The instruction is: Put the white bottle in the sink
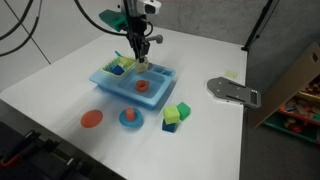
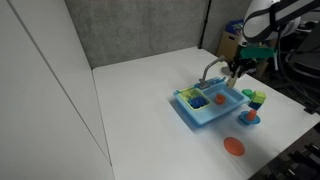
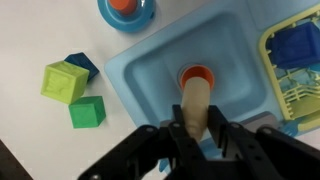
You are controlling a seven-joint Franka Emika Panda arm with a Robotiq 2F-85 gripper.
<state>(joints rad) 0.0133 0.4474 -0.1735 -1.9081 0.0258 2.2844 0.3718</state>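
My gripper (image 3: 195, 125) is shut on the white bottle (image 3: 196, 100), a small cream cylinder that points down into the sink. An orange round end (image 3: 197, 75) shows at its tip; I cannot tell whether it is the cap or something in the basin. The light-blue sink (image 3: 150, 70) lies right under the gripper. In both exterior views the gripper (image 1: 141, 60) (image 2: 237, 68) hangs over a basin of the sink (image 1: 155, 92) (image 2: 195, 117), next to its grey faucet (image 2: 210, 72).
A yellow rack with blue pieces (image 3: 290, 60) fills the other basin. Green and blue cubes (image 1: 176, 113) (image 3: 62, 82), a blue dish with an orange piece (image 1: 131, 118) and an orange disc (image 1: 91, 119) lie near the sink. A grey metal plate (image 1: 233, 91) lies farther off.
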